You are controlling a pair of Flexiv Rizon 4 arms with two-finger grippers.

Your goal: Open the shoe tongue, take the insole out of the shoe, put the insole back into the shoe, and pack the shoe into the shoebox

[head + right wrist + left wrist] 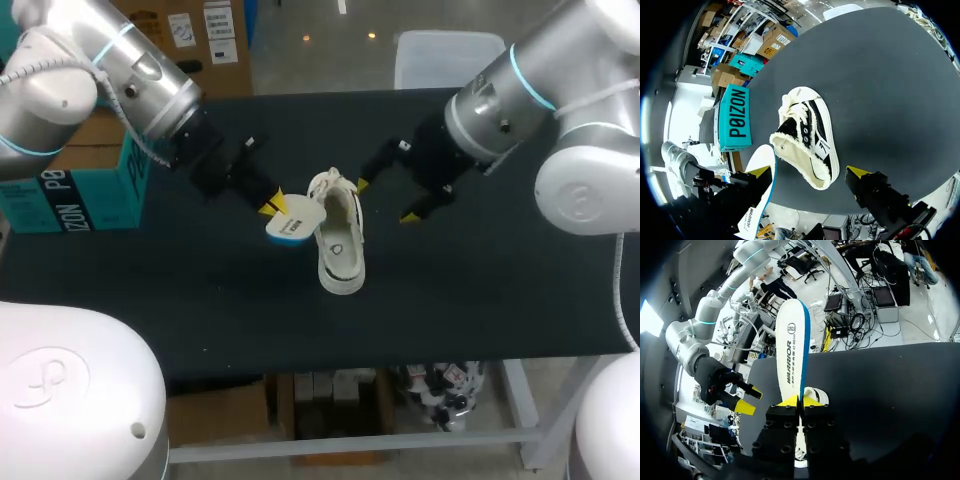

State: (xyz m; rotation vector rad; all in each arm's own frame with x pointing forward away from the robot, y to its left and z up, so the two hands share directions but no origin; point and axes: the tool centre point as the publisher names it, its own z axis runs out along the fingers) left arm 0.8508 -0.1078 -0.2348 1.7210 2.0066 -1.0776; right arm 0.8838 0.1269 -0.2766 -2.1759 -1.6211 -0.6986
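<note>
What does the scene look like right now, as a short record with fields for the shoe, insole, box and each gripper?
shoe: sole down on the table, between the two grippers
insole: out of the shoe, held up beside it
left gripper: shut on one end of the insole
right gripper: open, holding nothing, on the shoe's other side
box: teal, at the table's left edge

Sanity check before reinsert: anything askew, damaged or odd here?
Nothing stands out. The insole is out of the shoe, clamped by the left gripper; right gripper open beside the shoe. No damage or spill visible.
</note>
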